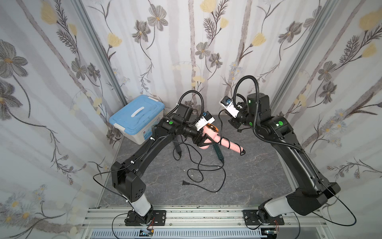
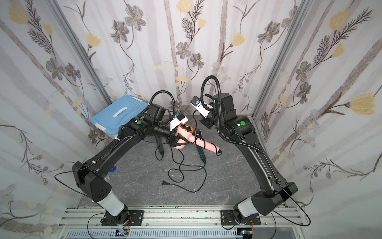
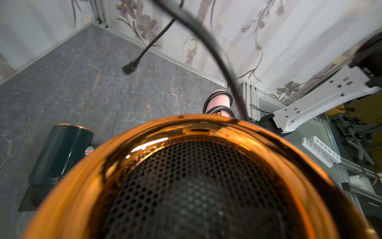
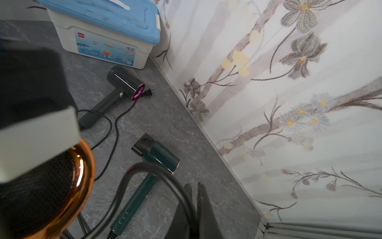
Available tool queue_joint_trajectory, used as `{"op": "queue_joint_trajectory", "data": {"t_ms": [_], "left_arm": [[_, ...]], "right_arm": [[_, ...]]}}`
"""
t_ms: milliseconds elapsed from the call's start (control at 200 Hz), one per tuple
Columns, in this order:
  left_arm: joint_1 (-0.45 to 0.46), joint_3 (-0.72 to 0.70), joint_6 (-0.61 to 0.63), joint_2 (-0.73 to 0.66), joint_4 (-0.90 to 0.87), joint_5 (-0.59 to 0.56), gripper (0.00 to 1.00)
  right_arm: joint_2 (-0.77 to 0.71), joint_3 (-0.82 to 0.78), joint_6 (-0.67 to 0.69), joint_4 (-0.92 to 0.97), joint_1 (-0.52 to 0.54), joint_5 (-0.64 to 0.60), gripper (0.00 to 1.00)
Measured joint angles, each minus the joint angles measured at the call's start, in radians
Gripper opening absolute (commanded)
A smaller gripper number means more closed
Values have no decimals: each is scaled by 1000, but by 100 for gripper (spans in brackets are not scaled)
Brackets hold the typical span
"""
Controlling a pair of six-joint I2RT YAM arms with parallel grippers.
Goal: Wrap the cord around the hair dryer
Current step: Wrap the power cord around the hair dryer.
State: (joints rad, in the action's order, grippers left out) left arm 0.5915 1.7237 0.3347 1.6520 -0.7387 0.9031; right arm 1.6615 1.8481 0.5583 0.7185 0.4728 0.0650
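Cord (image 4: 142,165) sits pinched in right jaws, pink dryer (image 1: 231,144) in left jaws, green dryer (image 4: 159,156) beneath.

The hair dryer (image 1: 229,144) is showing pale pink, its rim (image 3: 206,124) glowing copper around black perforated mesh (image 3: 196,186). The cord (image 3: 216,51) is running black over the table (image 1: 258,175), which is showing dark grey marbling. A second dryer (image 4: 159,155) is showing deep green, a third dryer (image 4: 122,79) charcoal with a magenta ring. The box (image 4: 97,41) is wearing a sky-blue lid (image 4: 107,18); the walls (image 1: 186,41) are carrying grey and yellow flowers.
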Motion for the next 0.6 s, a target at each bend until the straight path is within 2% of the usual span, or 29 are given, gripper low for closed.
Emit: {"op": "queue_joint_trajectory", "data": {"t_ms": [100,195,365,600], "left_arm": [[-11,-2,-6,-34,10,80,0],[-46,-25,-68,-80,90,169,0],[-115,-93,-284,-145,358,277,0],[-173,-170,-575,-141,683,317,0]], "right_arm": [[41,0,-5,-2,-53,121,0],[72,-2,-16,-16,-92,238,0],[119,-32,-44,-58,-124,423,0],[121,-131,-124,-144,-131,606,0]]}}
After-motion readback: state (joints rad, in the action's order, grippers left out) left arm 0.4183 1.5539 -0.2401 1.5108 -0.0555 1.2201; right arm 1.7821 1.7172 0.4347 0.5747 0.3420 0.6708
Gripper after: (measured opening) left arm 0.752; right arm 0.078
